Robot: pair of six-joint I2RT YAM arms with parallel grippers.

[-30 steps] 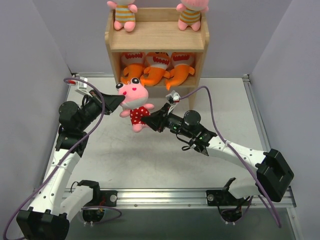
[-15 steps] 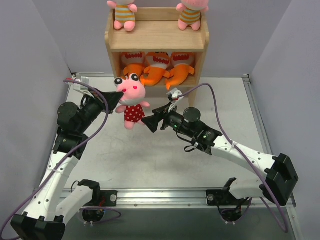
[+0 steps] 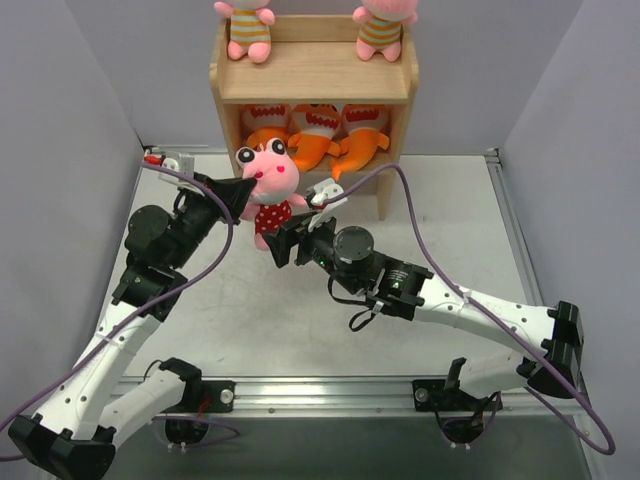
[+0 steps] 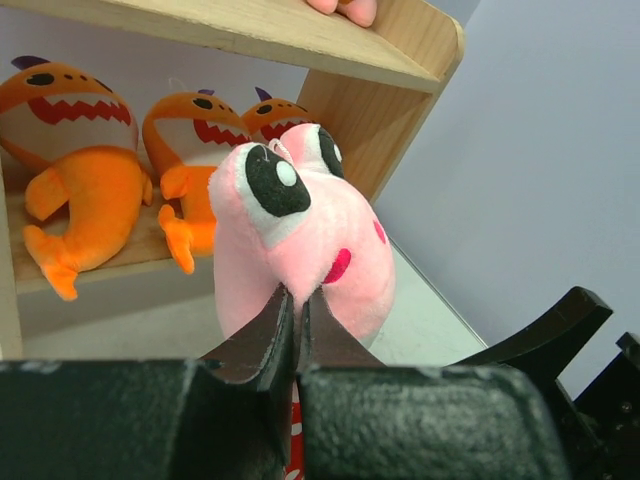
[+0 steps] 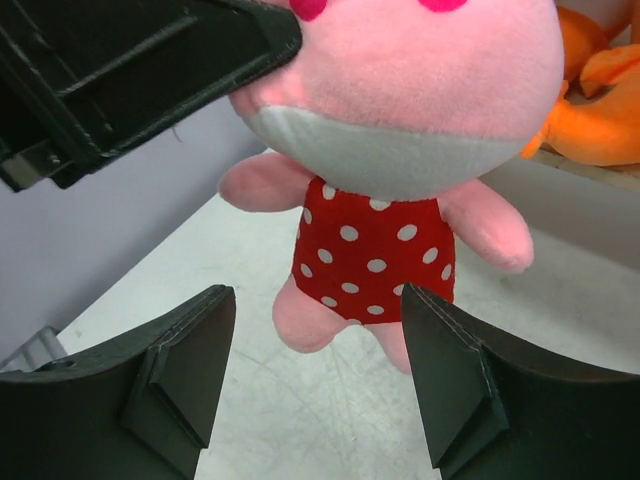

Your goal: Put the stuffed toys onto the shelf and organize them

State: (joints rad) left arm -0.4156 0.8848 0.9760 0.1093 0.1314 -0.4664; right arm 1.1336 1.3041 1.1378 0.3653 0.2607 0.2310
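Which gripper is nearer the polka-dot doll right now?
Left. The left gripper is shut on the head of the polka-dot doll; the right gripper sits open just short of its dress, not gripping it.

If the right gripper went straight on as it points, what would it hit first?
Most likely the polka-dot doll: its red body hangs just ahead of the right gripper, between its open fingers.

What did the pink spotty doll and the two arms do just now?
The left gripper, clamped on the head of the polka-dot doll, carried it toward the shelf. The right gripper slid left, open, to its body. The striped dolls and orange fish stayed put.
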